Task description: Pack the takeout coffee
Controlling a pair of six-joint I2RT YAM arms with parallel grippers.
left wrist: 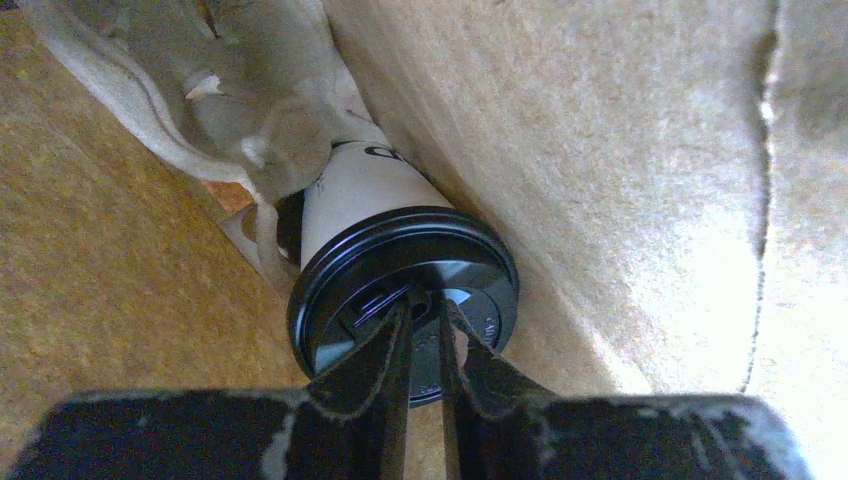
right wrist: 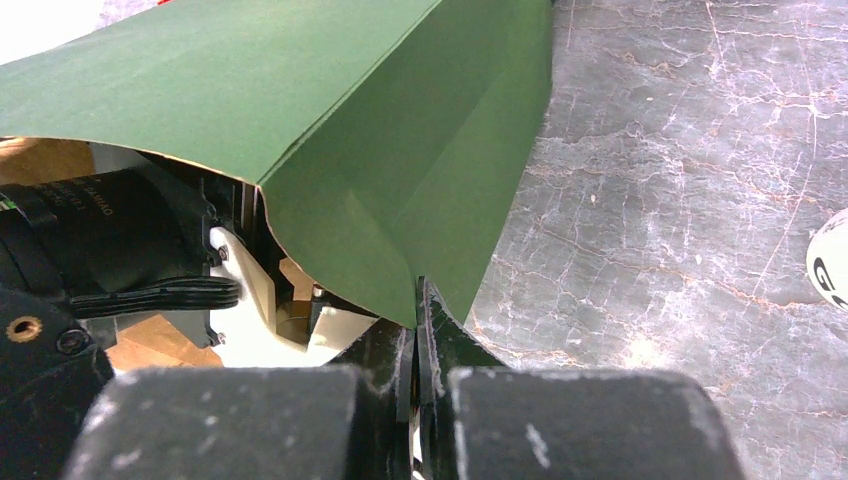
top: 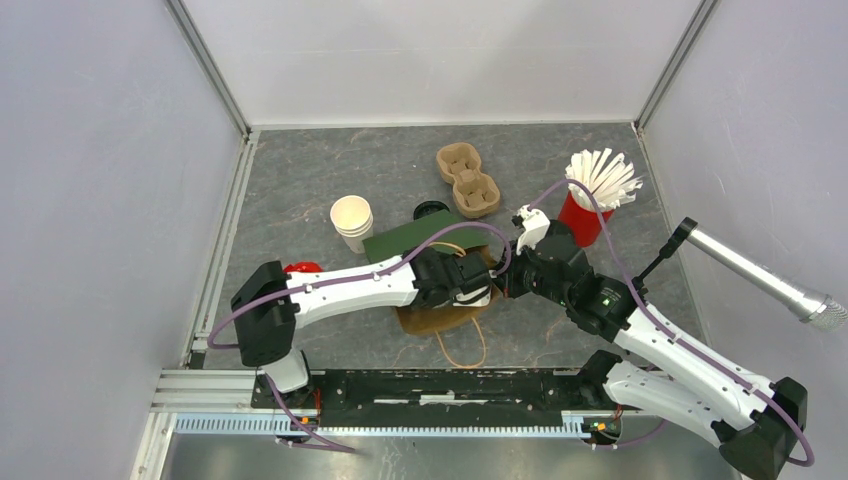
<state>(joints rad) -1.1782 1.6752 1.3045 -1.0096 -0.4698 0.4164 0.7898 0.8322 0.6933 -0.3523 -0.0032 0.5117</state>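
Note:
The takeout coffee (left wrist: 360,190), a white cup with dark lettering and a black lid (left wrist: 400,265), stands inside the paper bag, lid towards the camera. My left gripper (left wrist: 427,308) reaches into the bag and is shut on a raised part of the lid. In the top view the bag (top: 420,238) is green outside and brown inside, and it hides the cup and the left gripper's fingertips. My right gripper (right wrist: 416,300) is shut on the bag's green edge (right wrist: 300,120), holding the mouth up over the left arm.
A pulp cup holder (left wrist: 240,110) lies deeper in the bag, beside the cup's base. On the table are a stack of plain white cups (top: 352,222), a cardboard carrier (top: 467,180), a red cup of straws (top: 590,200) and a loose black lid (top: 430,210).

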